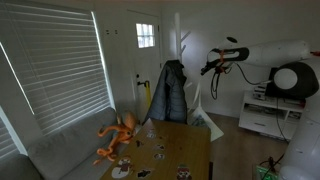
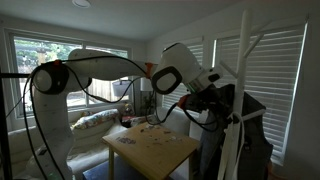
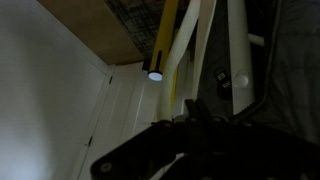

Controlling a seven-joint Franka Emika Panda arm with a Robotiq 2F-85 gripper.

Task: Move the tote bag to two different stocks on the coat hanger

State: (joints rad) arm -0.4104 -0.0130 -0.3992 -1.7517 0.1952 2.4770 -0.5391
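Observation:
The coat hanger (image 1: pixel 183 42) is a slim white pole with short stocks near its top, and it also shows in an exterior view (image 2: pixel 243 60) and in the wrist view (image 3: pixel 237 45). A dark jacket (image 1: pixel 172 95) hangs on it. The pale tote bag (image 1: pixel 206 124) hangs to the right of the jacket, its thin strap running up to my gripper (image 1: pixel 210 68). The gripper is shut, apparently on that strap, level with the jacket's top and clear of the stocks. In the wrist view the gripper (image 3: pixel 196 112) is a dark shape with its jaws together.
A wooden table (image 1: pixel 175 150) with small items stands in front of the hanger. An orange octopus toy (image 1: pixel 118 135) lies on the sofa (image 1: pixel 60 150). A yellow-handled stick (image 3: pixel 160 45) leans by the white door (image 1: pixel 145 60). A white cabinet (image 1: pixel 265 115) stands under the arm.

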